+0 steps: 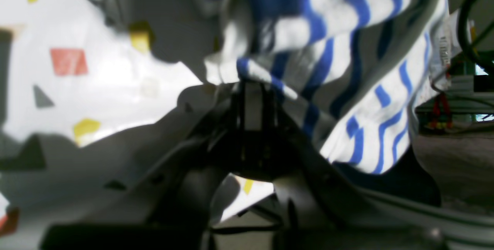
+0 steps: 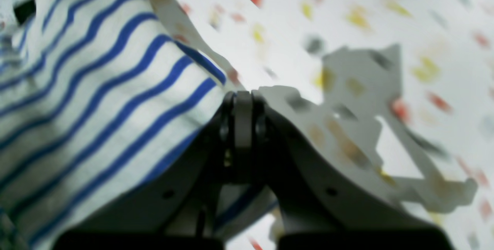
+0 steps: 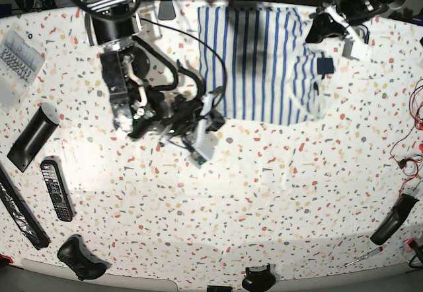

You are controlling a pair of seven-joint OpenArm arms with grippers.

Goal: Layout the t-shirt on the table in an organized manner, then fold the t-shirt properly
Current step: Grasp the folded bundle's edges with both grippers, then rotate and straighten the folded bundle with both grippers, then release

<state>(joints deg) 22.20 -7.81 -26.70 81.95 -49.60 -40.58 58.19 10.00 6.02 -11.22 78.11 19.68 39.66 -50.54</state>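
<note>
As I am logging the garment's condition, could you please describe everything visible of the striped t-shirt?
The soft white cloth t-shirt with thin blue stripes lies partly spread at the far edge of the white speckled terrazzo table, stripes running towards the camera in the base view. Its near hem looks fairly straight; the right side is bunched and lifted. The left gripper has its jaws shut on a rumpled fold, the right gripper pinches an edge.
</note>
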